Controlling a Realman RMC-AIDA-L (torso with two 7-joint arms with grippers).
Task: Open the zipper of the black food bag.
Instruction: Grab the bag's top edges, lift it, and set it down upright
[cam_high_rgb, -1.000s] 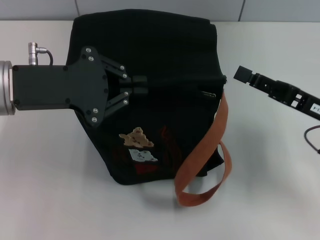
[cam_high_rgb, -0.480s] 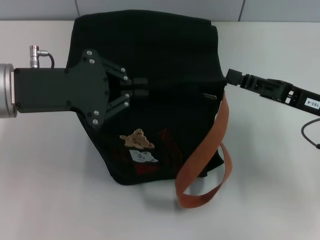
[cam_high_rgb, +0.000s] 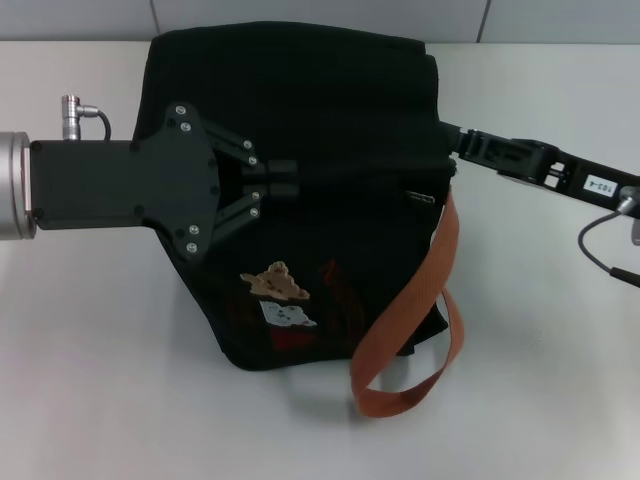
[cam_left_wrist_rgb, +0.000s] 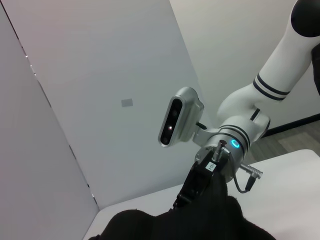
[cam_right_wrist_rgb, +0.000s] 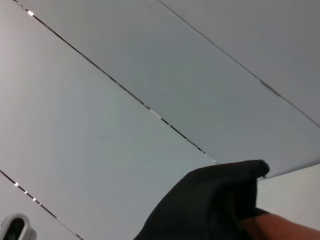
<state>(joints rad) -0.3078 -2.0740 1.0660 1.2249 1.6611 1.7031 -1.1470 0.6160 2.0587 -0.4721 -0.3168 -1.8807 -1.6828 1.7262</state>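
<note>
So, black food bag (cam_high_rgb: 330, 200) sits mid-table (cam_high_rgb: 90, 370), orange strap (cam_high_rgb: 415, 300) drooping off its front-right. Left gripper (cam_high_rgb: 285, 181) pinches bag fabric on top w/ fingers closed. Right gripper (cam_high_rgb: 447, 135) touches bag's right top corner, near zipper (cam_high_rgb: 418, 193) pull; finger state can't tell.

Bright, even overhead light; soft shadows, sharp focus, no glare.
</note>
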